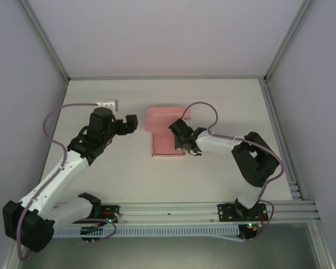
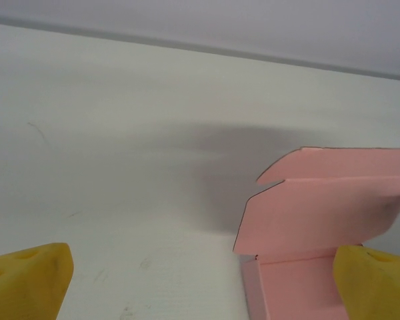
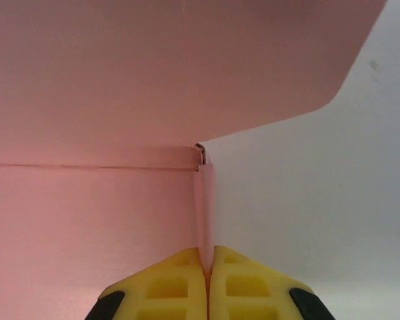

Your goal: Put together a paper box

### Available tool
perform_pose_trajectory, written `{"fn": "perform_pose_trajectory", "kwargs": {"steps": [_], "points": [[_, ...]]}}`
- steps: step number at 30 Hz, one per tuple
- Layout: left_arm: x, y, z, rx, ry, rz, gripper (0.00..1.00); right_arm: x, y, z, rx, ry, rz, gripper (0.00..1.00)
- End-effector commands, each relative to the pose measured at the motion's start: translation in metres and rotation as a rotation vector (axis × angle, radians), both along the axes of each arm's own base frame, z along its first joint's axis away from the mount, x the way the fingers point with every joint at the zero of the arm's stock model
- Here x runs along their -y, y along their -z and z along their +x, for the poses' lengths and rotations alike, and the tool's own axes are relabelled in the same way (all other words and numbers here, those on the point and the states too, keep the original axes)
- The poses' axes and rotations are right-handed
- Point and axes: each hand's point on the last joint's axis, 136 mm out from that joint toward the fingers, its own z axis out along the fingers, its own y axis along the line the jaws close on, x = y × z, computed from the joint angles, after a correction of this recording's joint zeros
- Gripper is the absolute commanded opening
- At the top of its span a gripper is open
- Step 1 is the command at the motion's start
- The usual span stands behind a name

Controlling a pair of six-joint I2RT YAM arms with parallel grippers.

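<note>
While the right gripper (image 3: 205, 259) presses its yellow fingers (image 3: 167, 287) together on a thin upright side wall of the paper box (image 1: 166, 139), the left gripper (image 1: 130, 123) stands fully spread, near the box's left edge but apart from it and touching nothing. The pink box lies at mid-table, with its broad far flap raised and leaning back from the base; the pinched wall is on the box's right edge. Bare table (image 1: 129, 174) lies open to the left, on the far side, and between the box's near edge and the aluminium rail (image 1: 173, 209). A small white camera (image 1: 107, 103) sits on the left arm's wrist. Grey enclosure panels (image 1: 22, 67) bound the table on three sides. The right arm's cable (image 1: 204, 109) loops beside the box's far right corner.
</note>
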Motion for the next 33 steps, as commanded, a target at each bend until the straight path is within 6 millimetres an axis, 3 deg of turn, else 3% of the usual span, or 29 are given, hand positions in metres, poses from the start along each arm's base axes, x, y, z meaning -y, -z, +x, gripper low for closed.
{"fn": "perform_pose_trajectory", "kwargs": {"steps": [1,5,6,7,11,13,19,22,26,29,33], "points": [[0.013,0.009,0.006,-0.023,0.061,-0.007,1.0,0.01,-0.007,0.001,0.07,0.189,0.047,0.0],[0.033,0.023,0.01,-0.046,0.185,0.029,1.0,0.019,-0.018,0.002,0.09,0.193,-0.014,0.13],[0.039,0.026,0.011,-0.048,0.226,0.042,1.0,0.019,-0.024,0.004,0.105,0.176,-0.021,0.24],[0.044,0.029,0.014,-0.047,0.256,0.059,1.0,0.017,-0.032,0.005,0.123,0.151,-0.021,0.44],[0.061,0.038,0.027,-0.072,0.35,0.072,1.0,0.015,-0.062,0.011,0.223,0.025,-0.03,0.76],[0.071,0.046,0.033,-0.077,0.426,0.099,1.0,0.018,-0.078,0.019,0.281,-0.049,-0.054,0.99],[0.077,0.055,0.064,-0.095,0.555,0.124,1.0,0.024,-0.113,0.051,0.32,-0.256,0.115,1.0],[0.082,0.067,0.073,-0.065,0.676,0.171,1.0,0.014,-0.12,0.056,0.323,-0.462,0.167,1.0],[0.1,0.075,0.063,-0.074,0.877,0.195,1.0,0.014,-0.109,0.064,0.257,-0.57,0.14,0.94],[0.103,0.083,0.069,-0.088,0.913,0.217,0.98,0.014,-0.098,0.07,0.195,-0.6,0.137,0.86],[0.111,0.098,0.078,-0.152,0.954,0.199,0.87,0.011,-0.089,0.073,0.144,-0.627,0.142,0.69]]}}
